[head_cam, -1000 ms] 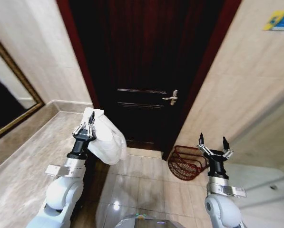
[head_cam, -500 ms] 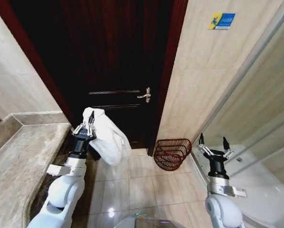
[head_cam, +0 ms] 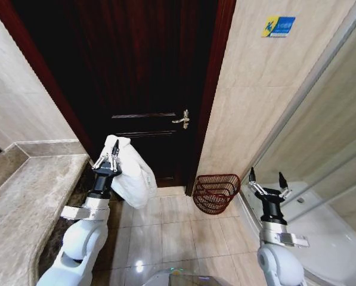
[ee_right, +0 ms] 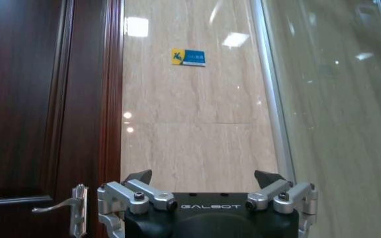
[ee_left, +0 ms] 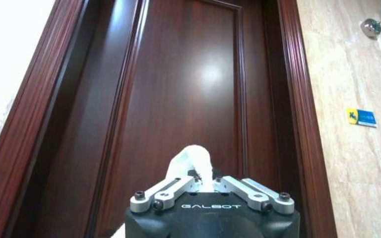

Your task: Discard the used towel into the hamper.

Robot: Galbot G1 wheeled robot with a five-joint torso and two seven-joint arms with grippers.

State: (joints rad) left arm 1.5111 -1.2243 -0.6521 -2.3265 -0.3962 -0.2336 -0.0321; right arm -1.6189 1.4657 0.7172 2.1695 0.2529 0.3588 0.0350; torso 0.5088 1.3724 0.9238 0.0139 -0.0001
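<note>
Two grippers are raised in front of the dark wooden door (head_cam: pixel 148 89). The left gripper (head_cam: pixel 108 159) is held before the lower part of the door, its fingers closed on the white towel (head_cam: pixel 130 173), which hangs down from them toward the floor. The hamper (head_cam: pixel 216 192) is placed on the tiled floor just to the right of the door frame, against the beige wall (head_cam: pixel 249 107). The right gripper (head_cam: pixel 265 182) is kept further right of the door, beyond the hamper, with its fingers spread apart and nothing between them.

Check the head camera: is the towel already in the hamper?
No. The left gripper holds the white towel up in front of the door, while the hamper sits on the floor to its right.
</note>
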